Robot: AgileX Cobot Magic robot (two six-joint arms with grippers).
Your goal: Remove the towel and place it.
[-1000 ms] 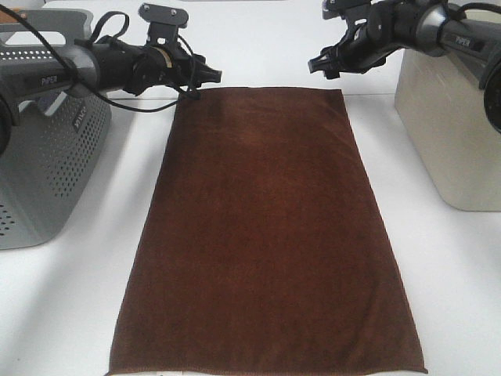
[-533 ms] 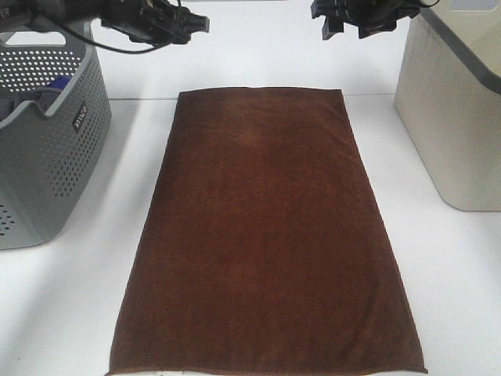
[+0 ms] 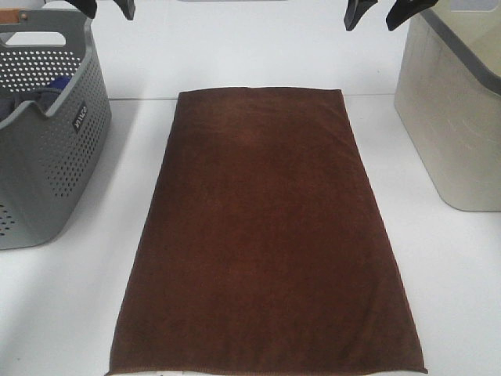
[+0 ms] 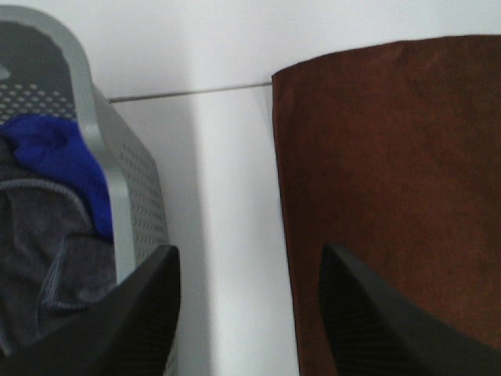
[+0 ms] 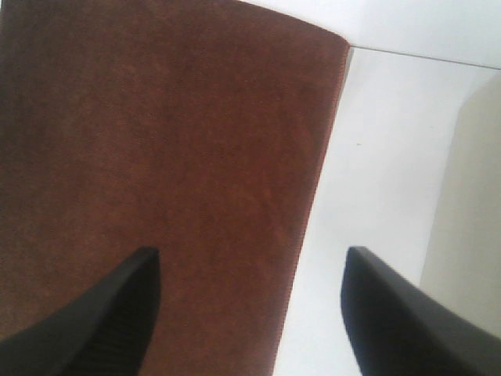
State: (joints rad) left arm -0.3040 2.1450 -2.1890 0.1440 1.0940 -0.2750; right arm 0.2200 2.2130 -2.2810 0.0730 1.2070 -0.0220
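Now towel [image 3: 266,235] flat, pincers [image 4: 246,313] [image 5: 246,313] apparently open

From my seat the towel [image 3: 266,235] lies flat on the white table [image 3: 70,313], so nothing sticks up over the middle. At 9 o'clock the grey basket [image 3: 47,141] walls off that side, and at 3 o'clock the beige bin [image 3: 454,133] does the same. There's a bare strip of table between each and the towel's edge.

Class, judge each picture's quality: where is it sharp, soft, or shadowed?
Exterior high: evenly lit, towel sharp. Left wrist: soft focus, grey basket shadowing the table; left end effector blurred. Right wrist: right end effector blurred.
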